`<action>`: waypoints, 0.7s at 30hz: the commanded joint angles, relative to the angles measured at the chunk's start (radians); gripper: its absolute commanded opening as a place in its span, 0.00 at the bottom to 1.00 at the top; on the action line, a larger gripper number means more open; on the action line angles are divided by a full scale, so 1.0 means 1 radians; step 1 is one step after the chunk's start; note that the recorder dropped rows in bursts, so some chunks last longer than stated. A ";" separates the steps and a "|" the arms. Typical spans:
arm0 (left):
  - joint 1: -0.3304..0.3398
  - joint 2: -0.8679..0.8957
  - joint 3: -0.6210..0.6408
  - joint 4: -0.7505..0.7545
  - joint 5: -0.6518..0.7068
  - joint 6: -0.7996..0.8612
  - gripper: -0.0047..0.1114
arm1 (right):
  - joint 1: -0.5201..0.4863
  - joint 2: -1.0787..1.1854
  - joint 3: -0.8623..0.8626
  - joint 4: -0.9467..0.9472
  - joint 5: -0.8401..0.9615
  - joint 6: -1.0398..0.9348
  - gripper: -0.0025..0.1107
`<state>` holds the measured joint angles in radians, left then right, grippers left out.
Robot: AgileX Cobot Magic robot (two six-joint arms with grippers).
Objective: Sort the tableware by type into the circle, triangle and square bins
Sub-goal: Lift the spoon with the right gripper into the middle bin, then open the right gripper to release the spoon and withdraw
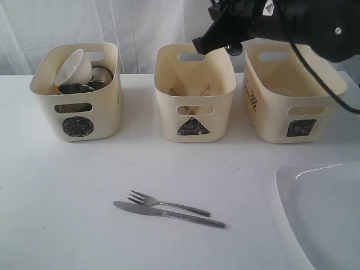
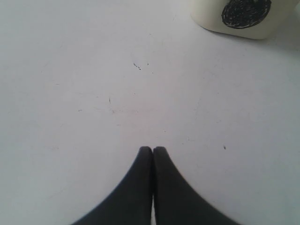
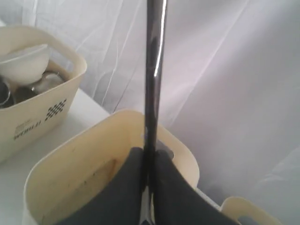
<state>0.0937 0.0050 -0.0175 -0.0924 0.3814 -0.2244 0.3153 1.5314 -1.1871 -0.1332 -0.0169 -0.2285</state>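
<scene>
Spanning every view is a matt white bench (image 1: 67, 197) with faint specks. A white curtain (image 1: 140, 22) hangs close behind it.

Open room, left to right:
- The left front of the bench is bare. The left hand (image 2: 153, 151) hovers over that bare surface in front of the circle bin (image 1: 50, 118). Its two black fingers are pressed together with nothing between them.
- The fork (image 1: 169, 204) and knife (image 1: 169, 214) lie at mid-front, side by side and almost touching. Their handles point right, and both are well apart from the bins.
- The large white plate (image 1: 323, 214) sits at the front right corner, cut by the frame edge. A bare strip lies between it and the square bin (image 1: 270, 121).

The three bins stand in a row along the back edge, with gaps between them:
- Circle bin: the small white bowl (image 1: 73, 67) lies tilted on top of the steel bowl and cups (image 1: 76, 88).
- Triangle bin (image 1: 169, 112): there are tan shapes at the bottom, too unclear to name. The right hand (image 1: 215, 44) hangs above the back rim, its fingers clamped on a slim shiny steel handle (image 3: 153, 70). The working end is hidden, so I cannot tell which utensil it is.
- Square bin: the right arm (image 1: 315, 25) crosses above the back wall. The inside looks pale, and I cannot tell the contents.
</scene>
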 commanded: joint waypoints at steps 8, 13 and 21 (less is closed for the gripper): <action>0.003 -0.005 0.009 -0.008 0.054 -0.005 0.04 | -0.045 0.306 -0.035 0.028 -0.421 0.215 0.02; 0.003 -0.005 0.009 -0.008 0.054 -0.005 0.04 | -0.047 0.399 -0.092 0.058 -0.426 0.208 0.02; 0.003 -0.005 0.009 -0.008 0.054 -0.005 0.04 | -0.047 0.485 -0.151 0.090 -0.456 0.206 0.02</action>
<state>0.0937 0.0050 -0.0175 -0.0924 0.3814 -0.2244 0.2787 2.0043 -1.3207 -0.0679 -0.4468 -0.0225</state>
